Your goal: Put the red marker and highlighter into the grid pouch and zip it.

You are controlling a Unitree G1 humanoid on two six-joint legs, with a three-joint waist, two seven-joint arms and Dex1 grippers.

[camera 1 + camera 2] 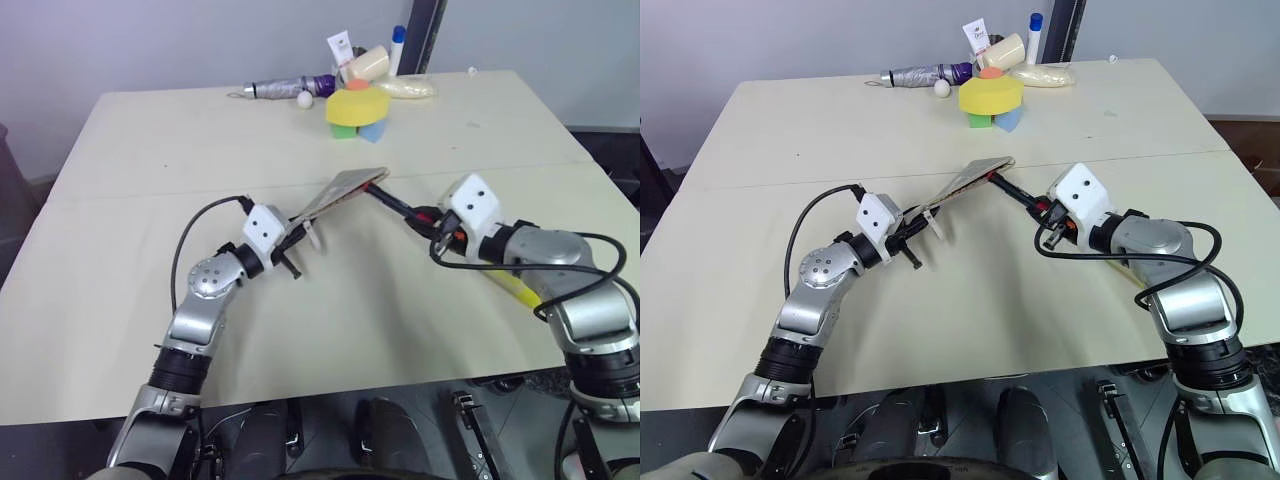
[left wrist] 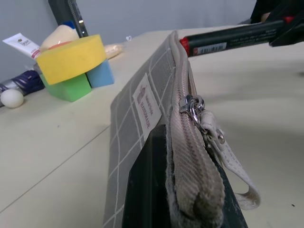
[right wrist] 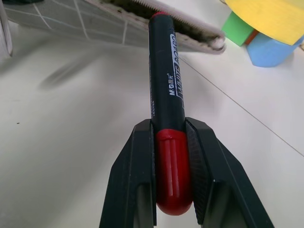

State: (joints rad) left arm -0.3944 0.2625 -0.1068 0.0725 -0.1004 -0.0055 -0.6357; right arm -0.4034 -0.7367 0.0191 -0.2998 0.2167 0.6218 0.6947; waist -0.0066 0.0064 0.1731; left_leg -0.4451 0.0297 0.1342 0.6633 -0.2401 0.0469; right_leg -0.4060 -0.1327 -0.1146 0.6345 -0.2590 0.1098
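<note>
Clamped tight by the left gripper (image 2: 185,199): one end of the grid pouch (image 2: 142,118), held up off the table (image 1: 130,200) and slanting away toward the far side, zipper edge uppermost, zipper pull (image 2: 192,105) and pale wrist strap (image 2: 235,166) hanging just past the fingers, white label (image 2: 147,105) on the near face. Closed likewise on the red marker (image 3: 165,90), the right gripper (image 3: 172,166), fingers pressing either side of the red cap, black barrel running straight out ahead. At the marker's far tip, touching or just inside the parted zipper mouth near the pouch's raised far end; how deep, not clear. Between the two grippers, nothing but marker and pouch, meeting above bare tabletop. Just behind the right gripper, under that forearm, the highlighter (image 1: 515,285), flat on the table, partly hidden. Well beyond the jaws, near the table's back edge: yellow round block (image 1: 357,105) stacked on a green block (image 1: 343,130) and a blue block (image 1: 373,130). Beside these, farther still, a small white ball (image 1: 305,98), a purple and grey wrapped item (image 1: 285,88), a white tube (image 1: 341,47), a cream bottle (image 1: 368,65), a white bottle with blue cap (image 1: 398,45) and a pale packet (image 1: 405,88).
</note>
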